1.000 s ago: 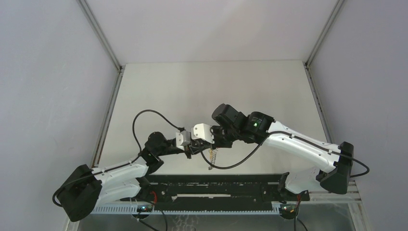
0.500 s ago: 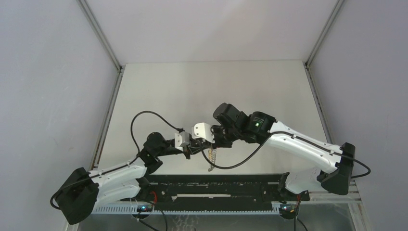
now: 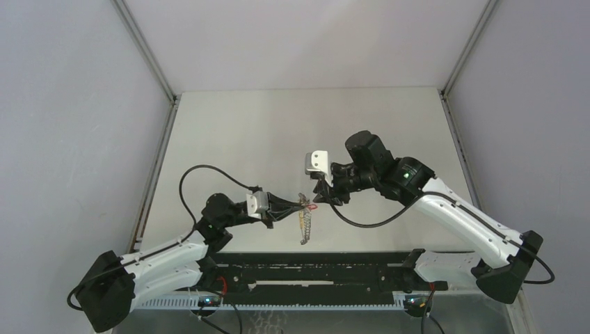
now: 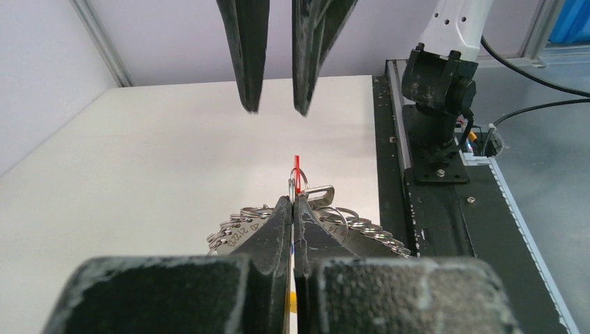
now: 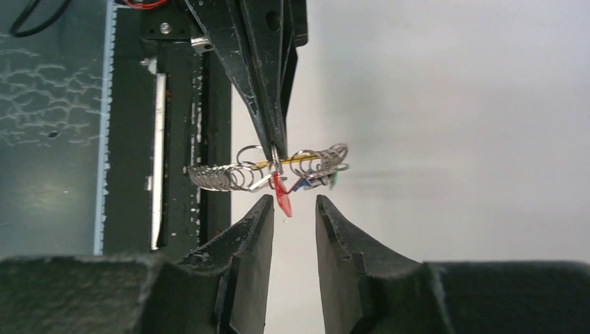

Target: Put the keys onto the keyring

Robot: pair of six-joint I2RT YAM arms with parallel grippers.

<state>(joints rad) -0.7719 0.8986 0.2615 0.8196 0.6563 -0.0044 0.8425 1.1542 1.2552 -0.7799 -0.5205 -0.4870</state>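
Whereas a second ago the two arms met nose to nose at the middle of the top view, the right gripper [image 3: 321, 198] has now drawn back toward the upper right. Its jaws have parted to a narrow gap with nothing between them. It has let go of the red key [image 5: 282, 198], which sits just in front of that gap and seems to hang from the keyring [image 5: 273, 158]. I judge this key to be threaded on, though the loop itself is too fine to confirm.

The left gripper [image 4: 293, 203] is clamped tight on the keyring, holding it in the air above the table [image 3: 278, 132], near the frame's centre in the top view.

Seen from the right wrist, the bunch runs left to right. A chain of rings [image 5: 216, 177] trails left, and the yellow, blue and green keys [image 5: 313, 177] spread right. The red key's long axis points down at the lower edge. From the left wrist it stands upright, pointing at the top of the frame.
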